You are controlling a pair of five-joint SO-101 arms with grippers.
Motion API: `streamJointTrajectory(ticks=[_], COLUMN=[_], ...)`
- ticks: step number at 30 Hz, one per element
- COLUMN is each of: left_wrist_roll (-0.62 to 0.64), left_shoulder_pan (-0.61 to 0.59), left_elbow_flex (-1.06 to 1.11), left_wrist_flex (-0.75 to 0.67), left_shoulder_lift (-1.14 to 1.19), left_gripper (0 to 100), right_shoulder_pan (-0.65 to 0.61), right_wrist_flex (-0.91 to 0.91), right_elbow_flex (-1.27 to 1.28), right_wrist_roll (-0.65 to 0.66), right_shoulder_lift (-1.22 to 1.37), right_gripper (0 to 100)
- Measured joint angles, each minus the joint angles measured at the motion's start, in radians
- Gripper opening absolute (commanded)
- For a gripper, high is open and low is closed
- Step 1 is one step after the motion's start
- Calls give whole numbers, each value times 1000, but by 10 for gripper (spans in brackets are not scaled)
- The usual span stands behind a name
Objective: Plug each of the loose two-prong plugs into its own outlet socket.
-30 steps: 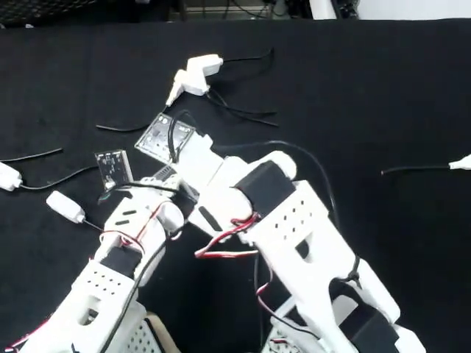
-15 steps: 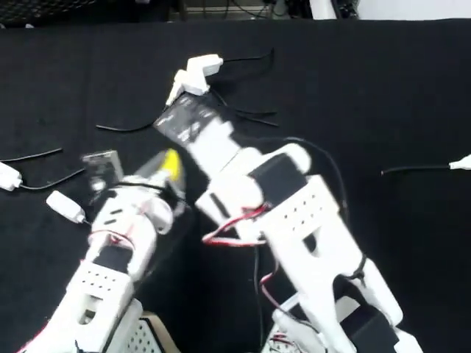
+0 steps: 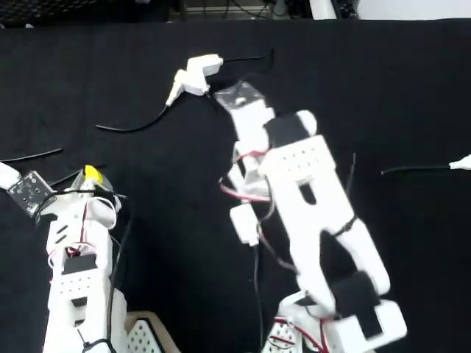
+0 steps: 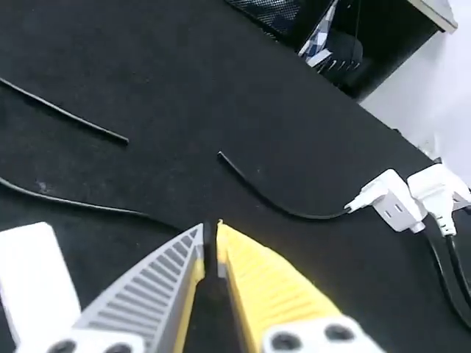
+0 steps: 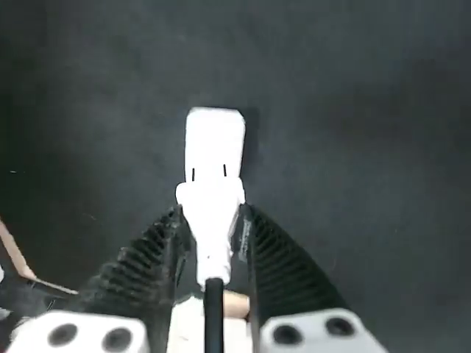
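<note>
Where the table [image 3: 397,95] meets its 9 o'clock edge in the high view, the far-left plug [image 3: 7,176] lies flat on the black cloth. Just beside it, at about 8 o'clock, stands the left arm [image 3: 73,254]. The left jaws, one grey and one yellow, are pressed almost together, with only a dark slit between them. A thin black cord [image 4: 81,206] runs across the table up to their tips, and I cannot tell whether it is caught there. A white block [image 4: 33,279] sits just beside the grey jaw in the left wrist view.

Toward 11 o'clock lies a touching pair [image 3: 195,75] of white cord ends. A short cord [image 4: 302,217] curls away from the pair and ends loose on the cloth.

From 5 o'clock the right arm [image 3: 309,191] stretches toward 12 o'clock, its wrist near that pair. The right jaws are pinching the held plug [image 5: 212,213] by its narrow body, and its black lead [image 5: 213,309] runs back between them. At the plug's front sits a wider white end piece [image 5: 214,143] with two short dark marks. I cannot tell whether that piece is a socket.

At the 3 o'clock edge lies the far-right plug [image 3: 462,162], its cord [image 3: 416,169] trailing toward the table's middle, well apart from both arms.
</note>
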Motion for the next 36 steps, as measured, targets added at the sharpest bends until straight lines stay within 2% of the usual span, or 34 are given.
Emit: streamJointTrajectory(ticks=[5,14,21,36], left_wrist_roll=[0,0,0,0], left_shoulder_pan=[31,37,37,37], left_elbow_flex=[6,6,6,6], left_wrist_flex=[0,0,0,0], left_shoulder_lift=[0,0,0,0], left_gripper=[47,47,47,47], right_shoulder_pan=[52,43,43,44], right_wrist_flex=[3,-41,-84,-94], right_elbow_flex=[21,181,238,98], right_wrist_roll=[-26,-58,-193,-212], right_shoulder_lift=[40,-71,-104,161], right_gripper=[13,15,13,12])
